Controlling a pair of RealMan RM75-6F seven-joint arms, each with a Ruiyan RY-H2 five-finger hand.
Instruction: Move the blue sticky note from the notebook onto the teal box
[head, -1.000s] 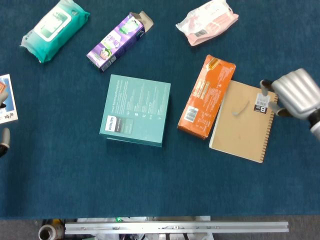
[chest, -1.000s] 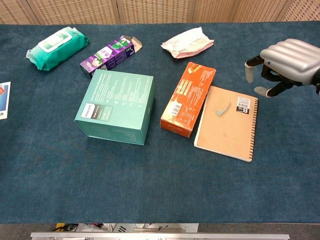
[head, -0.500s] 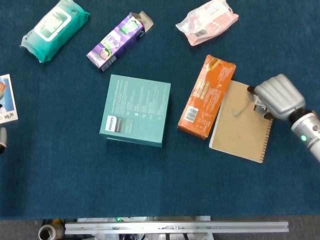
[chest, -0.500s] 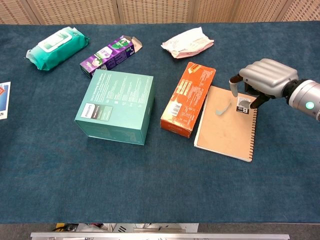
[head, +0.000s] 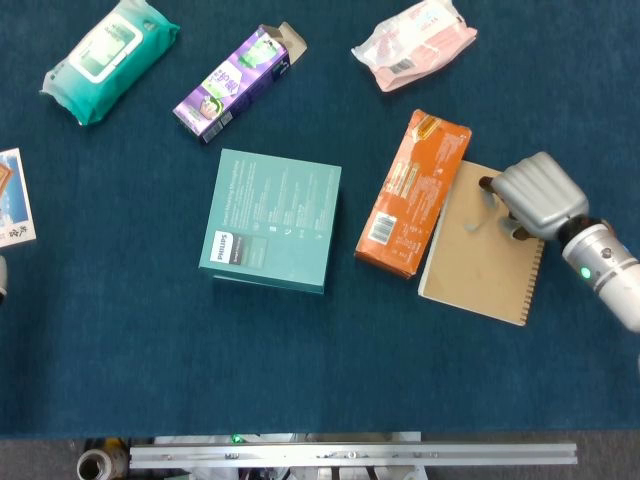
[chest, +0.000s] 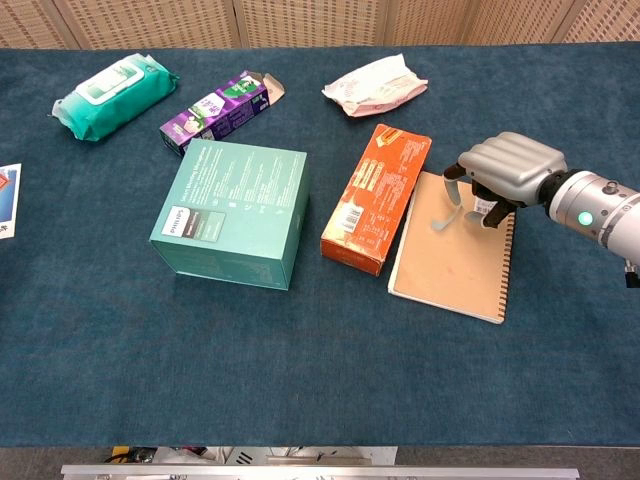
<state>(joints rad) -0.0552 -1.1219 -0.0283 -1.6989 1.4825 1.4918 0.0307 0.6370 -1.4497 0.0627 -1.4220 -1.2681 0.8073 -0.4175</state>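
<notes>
The blue sticky note (head: 478, 218) (chest: 446, 218) is a small pale curled slip on the upper part of the tan spiral notebook (head: 480, 265) (chest: 450, 265). My right hand (head: 538, 195) (chest: 508, 172) is down at the notebook's top end. Its fingers curve down and stand apart, their tips just right of and beyond the note, and I see nothing held. The teal box (head: 272, 220) (chest: 232, 210) sits left of centre, well away from the hand. Of my left hand (head: 1, 276) only a grey sliver shows, at the left edge of the head view.
An orange carton (head: 412, 195) (chest: 375, 198) lies between the teal box and the notebook, touching the notebook's left edge. Along the back lie a green wipes pack (head: 108, 58), a purple carton (head: 235, 82) and a pink packet (head: 415, 42). A printed card (head: 12, 195) sits at far left.
My right hand came in from the right and moved left and down over the notebook's top, close to the note. The left hand slid almost out of the head view.
</notes>
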